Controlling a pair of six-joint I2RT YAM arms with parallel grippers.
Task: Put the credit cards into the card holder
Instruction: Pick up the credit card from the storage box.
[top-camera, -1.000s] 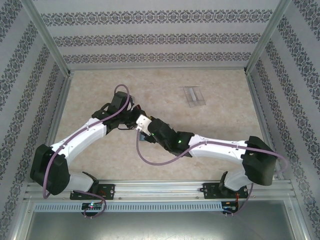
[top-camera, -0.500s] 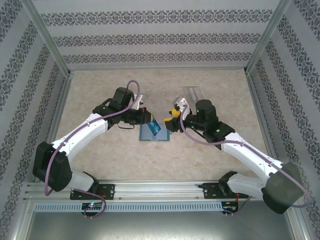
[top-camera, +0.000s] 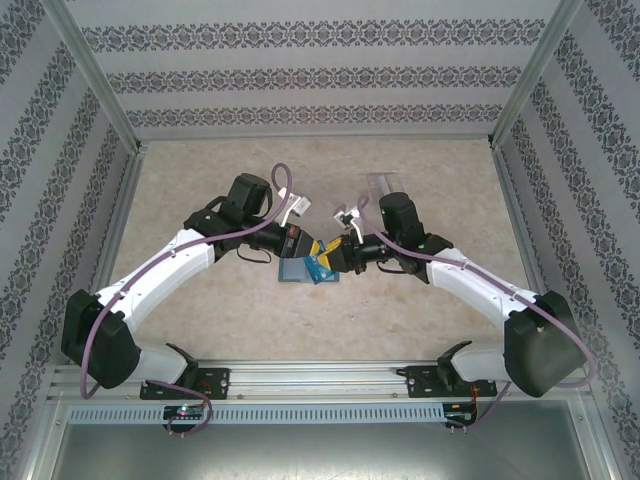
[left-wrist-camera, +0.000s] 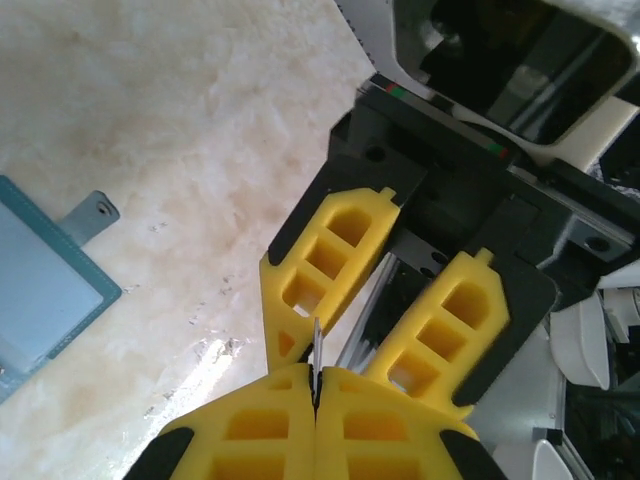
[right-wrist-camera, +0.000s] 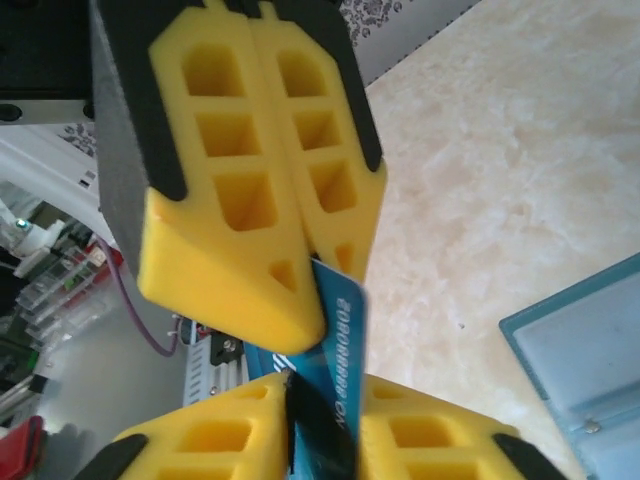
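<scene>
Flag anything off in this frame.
Nothing spilled or damaged. One oddity: the blue card sits skewed in mid-air, pinched at its edge by the shut left gripper, the right gripper straddling it, near the open card holder.

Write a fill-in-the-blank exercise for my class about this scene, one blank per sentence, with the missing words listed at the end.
1. The left gripper is shut on a thin ____ card.
2. The card holder lies ____ on the table, its pale inside facing up.
3. The left gripper's fingers are ____ in colour.
4. The clear plastic box lies at the far side of the table, nearer the ____ arm.

Missing words: blue; open; yellow; right
</scene>
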